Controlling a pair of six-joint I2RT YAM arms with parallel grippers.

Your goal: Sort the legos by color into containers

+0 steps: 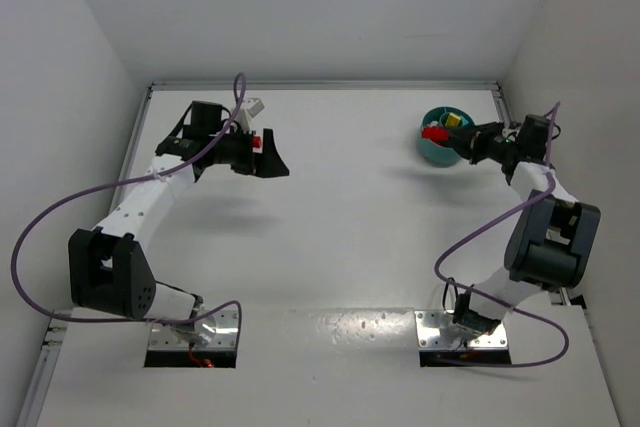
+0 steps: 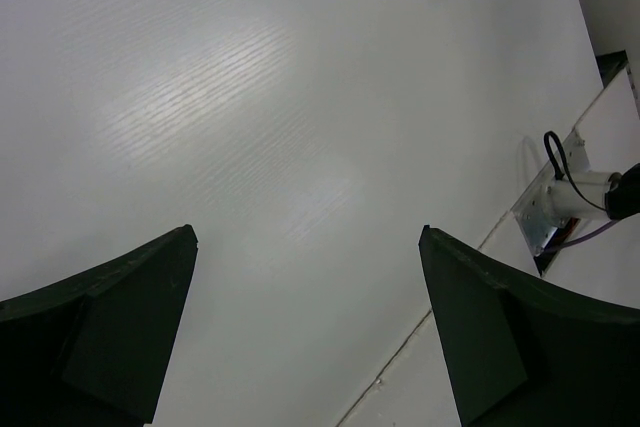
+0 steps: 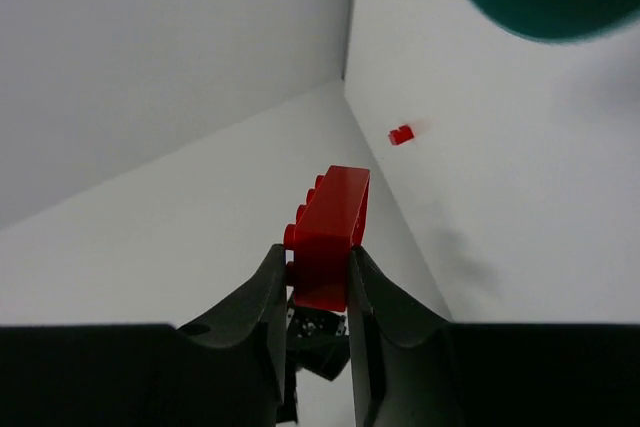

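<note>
Far right of table (image 1: 350, 247): teal tub (image 1: 430, 154), with yellow lego (image 1: 455, 120) and red piece (image 1: 433, 132) showing inside; cannot tell which compartments. Just beside tub, right gripper (image 3: 318, 255), fingers clamped on red lego (image 3: 330, 217); brick sticks out past fingertips, studs on left side in wrist view. Beyond it, small red brick (image 3: 401, 134) lies loose on table, apart from tub. At left side, left gripper (image 2: 308, 237) hangs above table, fingers spread wide, nothing between them.
</note>
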